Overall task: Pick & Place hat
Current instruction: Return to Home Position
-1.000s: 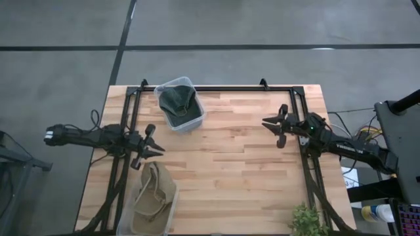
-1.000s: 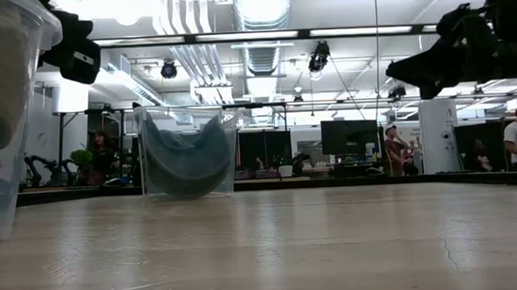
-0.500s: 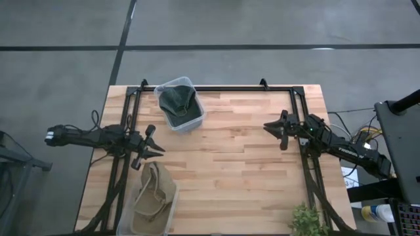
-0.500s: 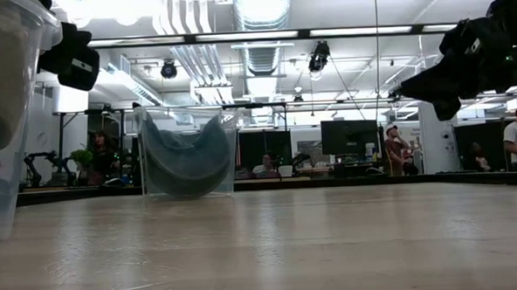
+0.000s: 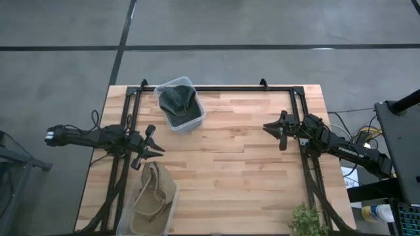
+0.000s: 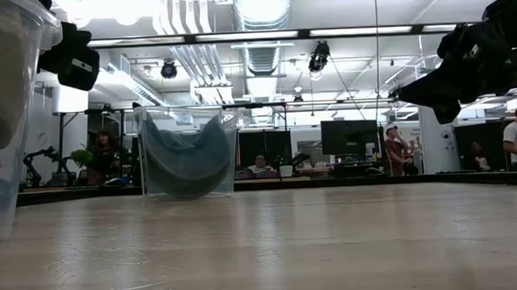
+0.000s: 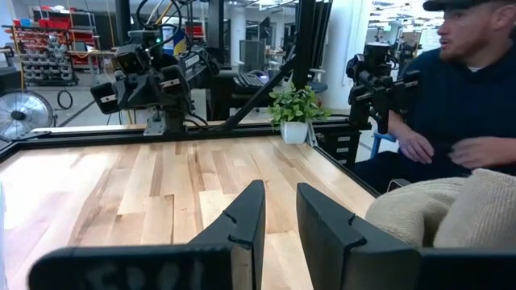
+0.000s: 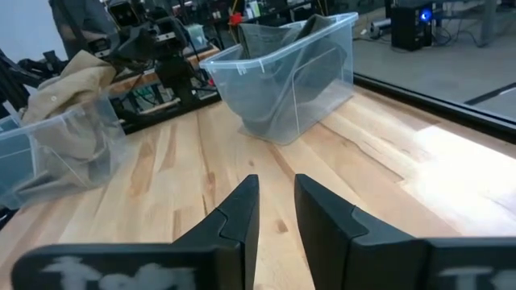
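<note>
A light wooden counter (image 5: 236,164) is seen from above, with one arm at each side. The left gripper (image 5: 157,148) is held over the left edge of the counter, at the middle left of the high view, just above the lower clear bin (image 5: 172,211). In the left wrist view its fingers (image 7: 246,221) are almost closed, with only a narrow slit between them, and nothing is gripped. The right gripper (image 5: 268,127) is held over the right part of the counter, at the middle right of the high view, pointing toward the centre. Its fingers (image 8: 322,217) are likewise drawn nearly together with a thin gap, and nothing is held.

The brown caps (image 5: 154,193) are piled in the lower clear bin at the bottom left of the high view and reach above its rim. A dark green cap (image 5: 176,99) lies in the upper clear bin (image 5: 197,122) near the top edge of the counter, left of centre. The two bins are well apart. A small potted plant (image 5: 306,220) stands at the bottom right corner. In the left wrist view a person in a dark top (image 7: 451,105) is seen at the right, beyond the counter.
</note>
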You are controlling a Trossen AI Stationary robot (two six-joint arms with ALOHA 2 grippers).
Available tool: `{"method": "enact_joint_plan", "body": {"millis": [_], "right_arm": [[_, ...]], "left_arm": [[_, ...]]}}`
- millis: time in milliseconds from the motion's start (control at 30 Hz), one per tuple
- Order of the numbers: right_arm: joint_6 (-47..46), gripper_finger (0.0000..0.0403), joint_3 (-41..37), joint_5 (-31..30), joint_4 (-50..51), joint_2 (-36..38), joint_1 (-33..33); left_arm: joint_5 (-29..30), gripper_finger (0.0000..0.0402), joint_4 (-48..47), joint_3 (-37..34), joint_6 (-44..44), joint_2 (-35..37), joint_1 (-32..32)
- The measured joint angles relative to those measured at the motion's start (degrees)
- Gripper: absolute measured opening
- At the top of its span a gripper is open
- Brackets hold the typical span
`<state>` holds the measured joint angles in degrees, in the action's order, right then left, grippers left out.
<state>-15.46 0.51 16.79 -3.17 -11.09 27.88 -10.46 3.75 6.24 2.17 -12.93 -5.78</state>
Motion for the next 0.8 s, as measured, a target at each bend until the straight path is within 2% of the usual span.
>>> {"method": "enact_joint_plan", "body": {"millis": [800], "right_arm": [[0.0, 0.0077, 0.0, 0.0, 0.0, 0.1, 0.0]], "left_arm": [[0.0, 0.0067, 0.0, 0.0, 0.0, 0.0, 0.0]]}}
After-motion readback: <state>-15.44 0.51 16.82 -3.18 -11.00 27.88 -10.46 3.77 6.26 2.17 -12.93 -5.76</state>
